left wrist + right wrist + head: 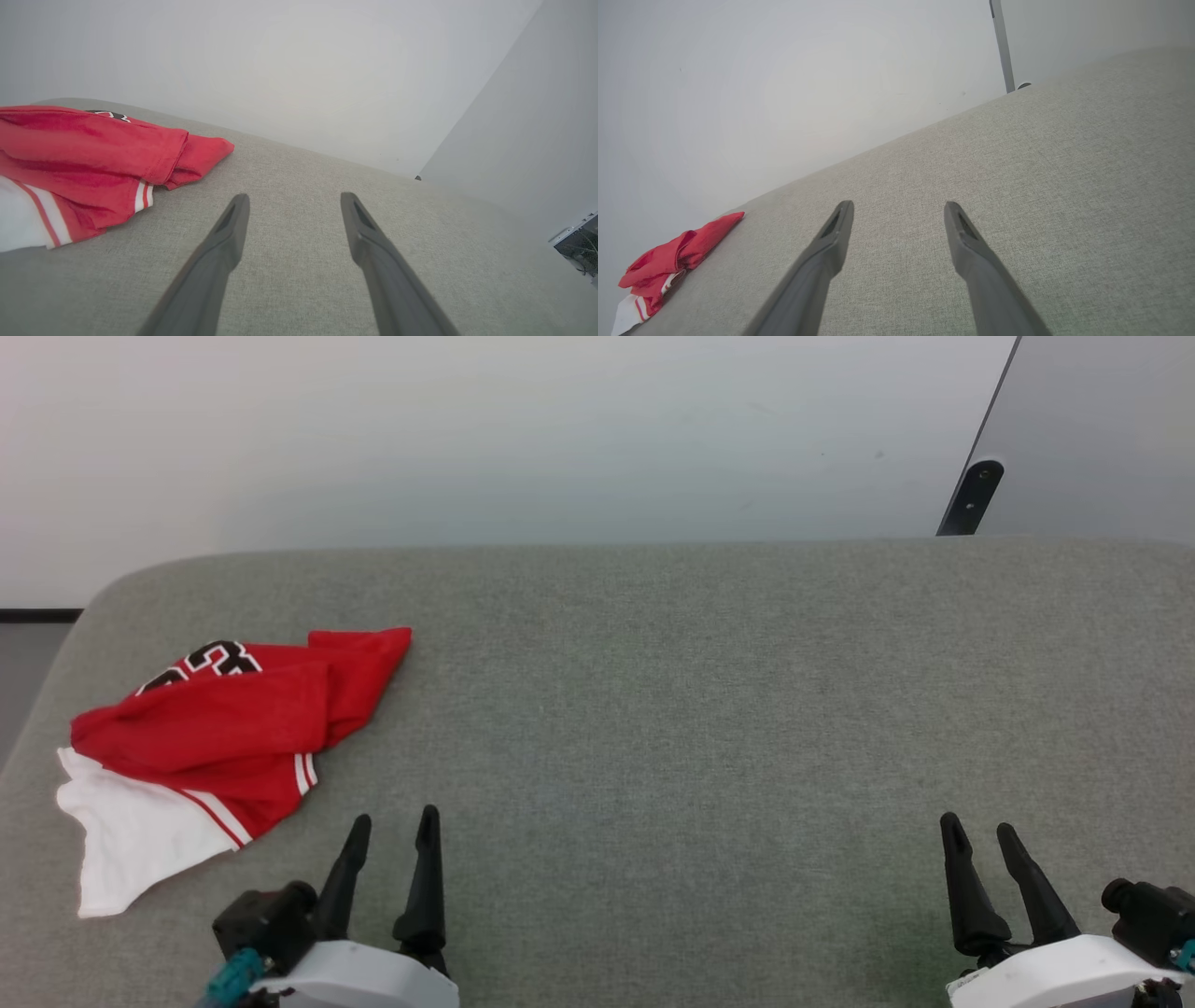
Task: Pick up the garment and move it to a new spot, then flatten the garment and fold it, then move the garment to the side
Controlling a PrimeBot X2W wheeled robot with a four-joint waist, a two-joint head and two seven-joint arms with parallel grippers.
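Observation:
The garment [224,728] is a red T-shirt with a white sleeve, striped trim and a black-and-white print, lying crumpled at the left end of the grey padded surface [672,709]. It also shows as a red heap at the left of the left wrist view, garment [88,163], and far off at lower left in the right wrist view, garment [668,263]. My left gripper [394,819] stands open just right of and nearer than the shirt, empty. My right gripper [978,827] stands open far to the right, also empty.
A pale wall [523,429] runs behind the surface. A dark bracket [971,497] and a grey panel [1102,429] stand at the back right. The surface's rounded left corner [103,593] drops off beyond the shirt.

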